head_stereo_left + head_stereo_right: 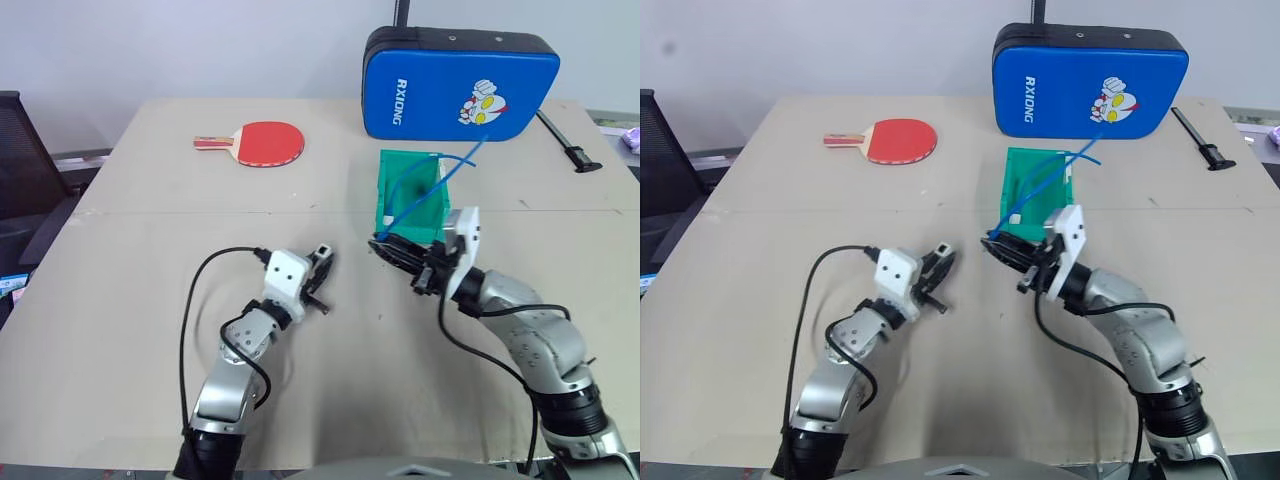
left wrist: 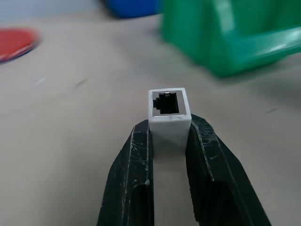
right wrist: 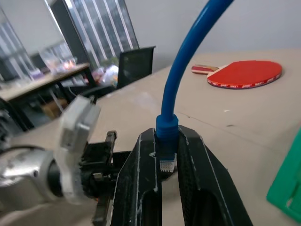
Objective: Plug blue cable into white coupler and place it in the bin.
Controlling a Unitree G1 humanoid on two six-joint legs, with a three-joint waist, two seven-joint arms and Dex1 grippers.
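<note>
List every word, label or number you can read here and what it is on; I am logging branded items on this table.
"RXIONG": white letters running up the left part of the blue padded case, beside its cartoon figure.
Table tennis paddle: any marking on the handle is too small to read.
No text can be read on the white coupler, the blue cable or the green bin.

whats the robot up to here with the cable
The left tool is shut on the white coupler, its dark socket facing outward. The right tool is shut on the blue cable just behind its clear plug. The two tools are held close together above the table, near the green bin, but the plug is not yet in the socket.
</note>
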